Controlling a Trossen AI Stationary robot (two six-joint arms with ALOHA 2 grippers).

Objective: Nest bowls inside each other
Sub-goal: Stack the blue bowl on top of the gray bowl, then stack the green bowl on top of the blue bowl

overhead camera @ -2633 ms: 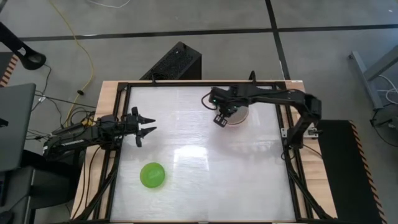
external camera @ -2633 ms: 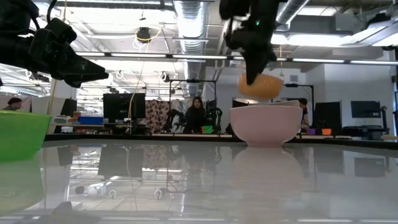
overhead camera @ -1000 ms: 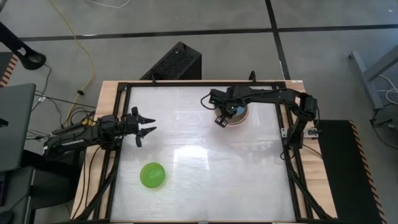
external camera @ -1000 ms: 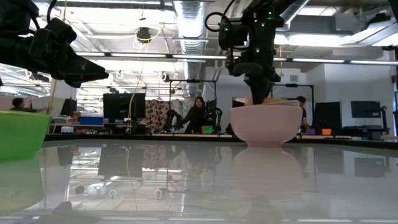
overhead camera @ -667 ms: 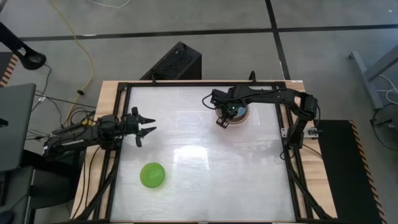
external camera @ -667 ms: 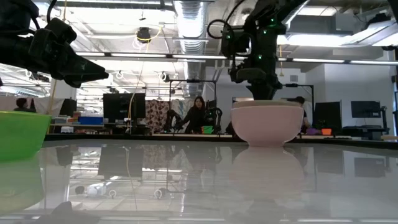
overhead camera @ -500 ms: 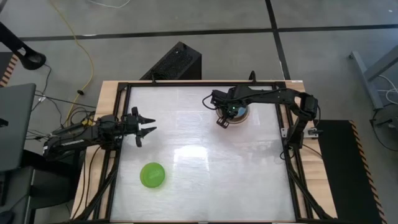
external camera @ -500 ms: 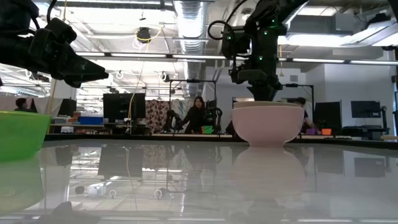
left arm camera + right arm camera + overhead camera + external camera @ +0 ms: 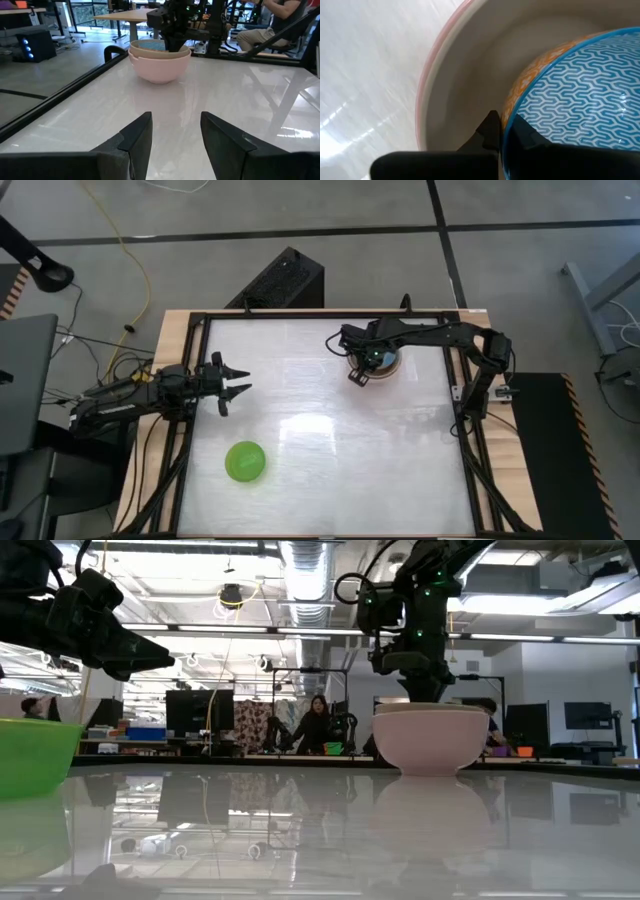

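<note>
A stack of bowls (image 9: 385, 364) stands at the table's far right: a salmon-pink bowl (image 9: 430, 740) holds a cream bowl (image 9: 470, 75). Inside that is a smaller bowl (image 9: 575, 85), blue-patterned within and orange outside. My right gripper (image 9: 502, 131) reaches down into the stack and is shut on the blue bowl. The bright green bowl (image 9: 245, 462) rests on its base near the table's near left. My left gripper (image 9: 235, 380) waits open at the left edge, level above the table, pointing toward the stack (image 9: 160, 60). My right gripper pinches the blue bowl's rim (image 9: 512, 112), one finger inside the bowl and one outside against its orange wall. The fingers come from above, pointing down. The bowl sits low inside the cream bowl; whether its base rests there is hidden.
Black frame rails (image 9: 190, 440) border the white tabletop (image 9: 330, 450). Bare tabletop lies between the green bowl and the stack. Beyond the table are desks, screens and people (image 9: 315, 725).
My right gripper has gone down a little with the blue bowl. The bowl's orange wall, which showed above the stack's rim in the low view, has dropped out of sight inside the stack. The gripper has then kept still, shut on the rim.
</note>
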